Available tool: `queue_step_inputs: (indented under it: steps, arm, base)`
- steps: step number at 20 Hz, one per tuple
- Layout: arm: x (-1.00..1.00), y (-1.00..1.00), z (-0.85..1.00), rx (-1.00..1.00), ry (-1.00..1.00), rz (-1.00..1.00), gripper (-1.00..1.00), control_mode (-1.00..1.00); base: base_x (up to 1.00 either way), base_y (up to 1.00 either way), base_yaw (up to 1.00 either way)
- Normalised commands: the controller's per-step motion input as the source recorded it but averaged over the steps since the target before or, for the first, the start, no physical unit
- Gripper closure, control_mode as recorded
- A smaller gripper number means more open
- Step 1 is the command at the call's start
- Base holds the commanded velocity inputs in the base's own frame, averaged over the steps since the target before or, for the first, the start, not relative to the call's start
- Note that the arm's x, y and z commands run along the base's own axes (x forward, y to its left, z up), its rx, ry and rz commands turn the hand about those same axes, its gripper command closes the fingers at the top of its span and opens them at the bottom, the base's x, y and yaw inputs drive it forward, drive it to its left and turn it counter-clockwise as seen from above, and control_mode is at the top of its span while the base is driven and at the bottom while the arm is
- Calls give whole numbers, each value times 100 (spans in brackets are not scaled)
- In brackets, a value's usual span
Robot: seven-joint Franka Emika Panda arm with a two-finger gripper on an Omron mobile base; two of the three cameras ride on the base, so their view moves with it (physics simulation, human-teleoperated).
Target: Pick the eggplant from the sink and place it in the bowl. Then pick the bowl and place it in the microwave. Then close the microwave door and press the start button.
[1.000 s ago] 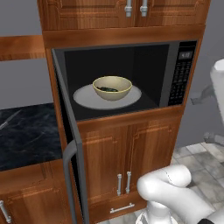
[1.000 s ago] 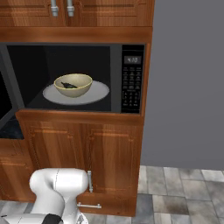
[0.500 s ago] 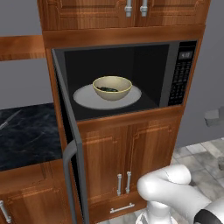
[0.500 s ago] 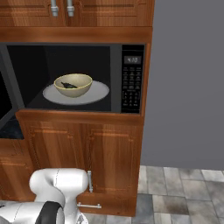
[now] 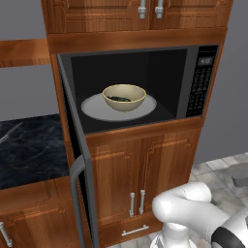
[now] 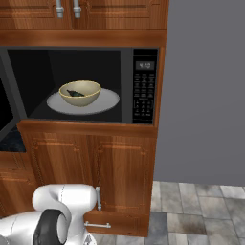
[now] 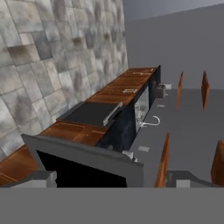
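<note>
The pale yellow bowl (image 5: 124,97) stands on the white round plate (image 5: 94,109) inside the open microwave (image 5: 167,72). The dark eggplant (image 5: 118,99) lies in the bowl, and both are also seen from the right, the bowl (image 6: 80,92) with the eggplant (image 6: 75,93) in it. The microwave door (image 5: 72,160) is swung wide open to the left, its long grey handle (image 5: 76,193) facing me. In the rolled hand view my gripper (image 7: 114,180) is open with nothing between its fingertips (image 7: 41,178), looking past the door's grey frame (image 7: 87,153).
The black keypad panel (image 6: 144,86) sits right of the cavity. Wooden cabinet doors (image 5: 145,174) are below and above. A dark marble counter (image 5: 29,150) lies to the left, with the sink's curved faucet (image 7: 153,121) farther along. My white arm (image 5: 193,213) is low in front.
The hand at the right edge of the left base view has dropped from beside the keypad to near floor level. Bowl, eggplant and door have not moved.
</note>
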Motion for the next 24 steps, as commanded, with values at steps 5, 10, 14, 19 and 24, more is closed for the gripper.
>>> queue_step_inputs:
  steps: [5,10,14,19,24]
  arm:
    - [-22,48,-24,0,1,7,-100,-100]
    - [25,62,-63,-3,9,0,-100,-100]
    - [49,57,-61,-2,9,0,-100,-100]
    - [35,21,-81,-1,2,0,-100,-100]
    - [32,3,-86,0,0,-2,-100,-100]
  base:
    - [0,0,0]
    - [0,0,0]
    - [0,0,0]
    - [0,0,0]
    - [0,0,0]
